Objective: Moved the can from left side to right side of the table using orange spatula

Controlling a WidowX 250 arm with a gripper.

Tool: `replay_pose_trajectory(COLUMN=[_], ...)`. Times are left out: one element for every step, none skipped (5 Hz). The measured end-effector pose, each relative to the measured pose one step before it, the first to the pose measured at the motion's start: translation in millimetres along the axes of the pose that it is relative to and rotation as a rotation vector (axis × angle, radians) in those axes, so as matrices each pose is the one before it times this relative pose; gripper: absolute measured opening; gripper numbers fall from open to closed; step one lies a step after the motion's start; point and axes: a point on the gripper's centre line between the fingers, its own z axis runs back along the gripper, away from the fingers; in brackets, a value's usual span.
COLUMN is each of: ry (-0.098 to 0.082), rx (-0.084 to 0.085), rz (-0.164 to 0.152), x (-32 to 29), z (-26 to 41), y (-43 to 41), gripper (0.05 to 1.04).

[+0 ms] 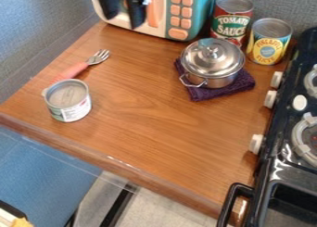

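**Small can (66, 101) placed at the left of the tabletop (148, 138), fork (98, 57) just beside it**

The small can is seen upright near the left edge of the tabletop, its silver top turned up and a pale label carried on its side. Behind it, a fork is laid flat; its metal tines are pointed away from the can, and its orange-pink handle (72, 71) is directed toward the can's rim. Whether handle and can are touching cannot be told. The gripper is held fully spread.

Toward the right rear, a lidded metal pot (212, 66) is set on a folded purple cloth (204, 92), with a wire loop handle seen at its front left. Behind the pot, 2 upright cans are stood: a red and green can (231, 22) and, to its right, a yellow-labelled can (269, 41). At the back, a teal and cream toy appliance (205, 8) with orange buttons is placed.

The right side is bordered by a black stove (282, 124), on which 2 burner rings are partly seen. Along its left edge, 3 white knobs (270, 98) are mounted, and a black handle (230, 205) is seen at its near end.
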Motion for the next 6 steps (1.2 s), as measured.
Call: replay_pose_trajectory(ry=[0.0037, 0.0013, 0.0430, -0.0008, 0.0049, 0.0195], rx=[0.0471, 0.0766, -0.0120, -0.0182, -0.0184, 0.0094], rz=[0.0467, 0.0362, 0.0200, 0.0149, -0.0058, -0.0041], x=[-27.29, -19.83, -8.80, -1.34, -3.17, -2.99], z=[-7.11, -6.42, -30.05, -18.20, -16.13, -16.34], y=[40.65, 37.11, 12.86, 2.27, -4.54, 0.63], gripper=[1.000, 1.000, 1.000, 1.000, 1.000, 1.000])
